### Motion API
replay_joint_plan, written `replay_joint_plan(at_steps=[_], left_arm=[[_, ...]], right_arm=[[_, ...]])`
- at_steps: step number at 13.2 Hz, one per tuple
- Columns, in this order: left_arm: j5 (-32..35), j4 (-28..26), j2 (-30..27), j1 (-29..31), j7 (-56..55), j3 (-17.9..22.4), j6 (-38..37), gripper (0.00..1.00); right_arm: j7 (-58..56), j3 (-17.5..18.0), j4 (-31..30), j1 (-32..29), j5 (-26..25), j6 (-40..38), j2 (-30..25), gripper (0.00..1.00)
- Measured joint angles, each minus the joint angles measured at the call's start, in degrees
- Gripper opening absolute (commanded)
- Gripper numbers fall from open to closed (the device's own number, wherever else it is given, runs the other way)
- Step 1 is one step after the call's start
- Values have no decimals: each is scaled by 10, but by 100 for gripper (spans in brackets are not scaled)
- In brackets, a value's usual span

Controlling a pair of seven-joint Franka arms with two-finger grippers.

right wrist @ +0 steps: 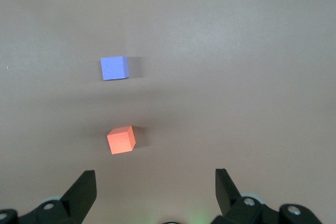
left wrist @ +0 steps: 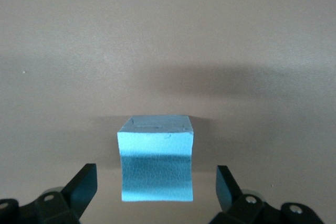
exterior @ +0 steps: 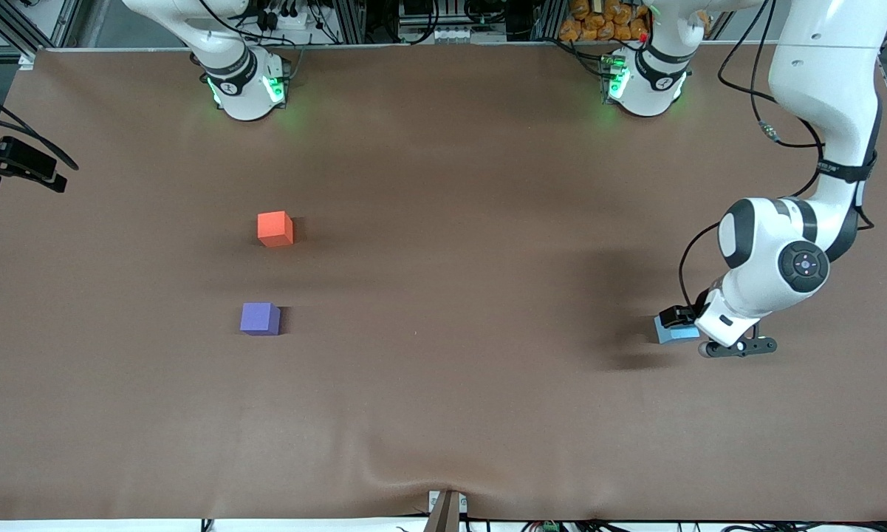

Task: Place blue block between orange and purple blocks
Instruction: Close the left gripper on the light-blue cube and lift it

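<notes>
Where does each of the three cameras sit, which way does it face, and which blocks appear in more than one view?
Front view: high across the table, facing both arm bases; shows the left gripper at the blue block.
Left wrist view: looks down past open fingers at the blue block between them.
Right wrist view: looks down past open fingers at the orange block and purple block.
Each wrist view's blocks also show in the front view.

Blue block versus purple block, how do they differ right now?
The blue block is light sky-blue; the purple block is darker violet. The blue block sits toward the left arm's end of the table, between the open fingers of the left gripper; the purple block lies toward the right arm's end, near the orange block, with no gripper at it. Both are small matte cubes.
</notes>
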Motion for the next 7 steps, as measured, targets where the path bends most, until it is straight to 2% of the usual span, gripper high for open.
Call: replay_joint_plan(at_steps=[4,5,6,7], left_arm=[[0,1,23,0,12,0,20,100],[0,1,27,0,17,0,21,71],[0,1,31,1,20,0,21,20],[0,1,35,1,24,0,21,0]], right_arm=[[0,0,0,0,0,0,0,100],[0,0,0,0,0,0,0,100],[0,0,0,0,0,0,0,100],[0,0,0,0,0,0,0,100]])
